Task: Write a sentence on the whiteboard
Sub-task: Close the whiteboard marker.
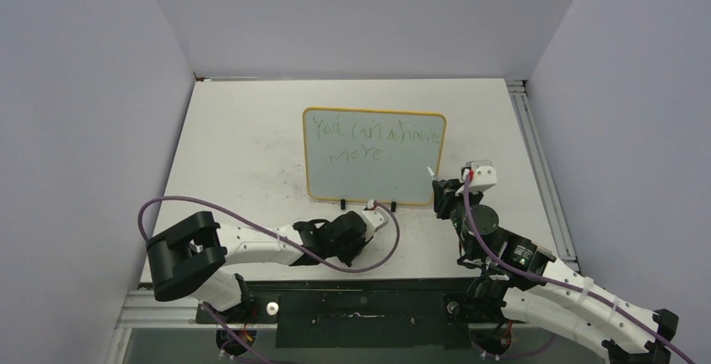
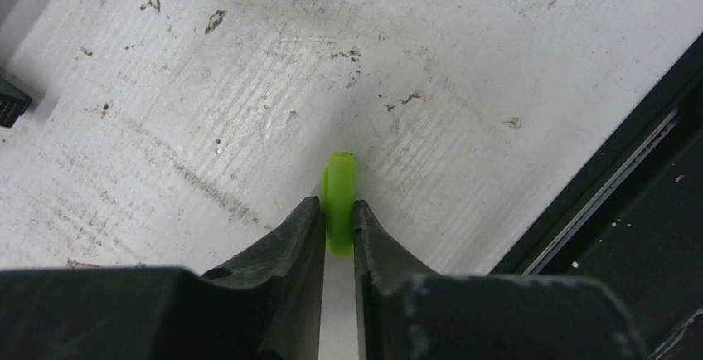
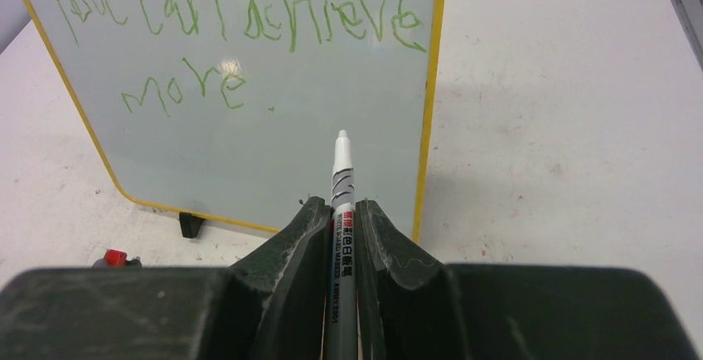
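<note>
The whiteboard (image 1: 375, 158) (image 3: 249, 153), yellow-framed, stands tilted at the middle of the table. The sentence (image 1: 373, 133) (image 3: 240, 24) runs across it in two lines of green handwriting. In front of the board's lower right corner, my right gripper (image 1: 440, 186) (image 3: 340, 205) is shut on a grey-white marker pen (image 3: 341, 177). The pen's bare tip points at the board's lower right area and stands just off it. Low over the table near the front edge, my left gripper (image 1: 381, 213) (image 2: 337, 204) is shut on a bright green marker cap (image 2: 341, 182).
Two black clip feet (image 1: 345, 204) (image 1: 391, 206) hold the board's lower edge. A small red part (image 3: 114, 257) sits near the left foot (image 3: 191, 224). The table's dark front rail (image 2: 597, 202) lies in front of the left gripper. A metal rail (image 1: 537, 154) runs along the table's right side, and walls close it in.
</note>
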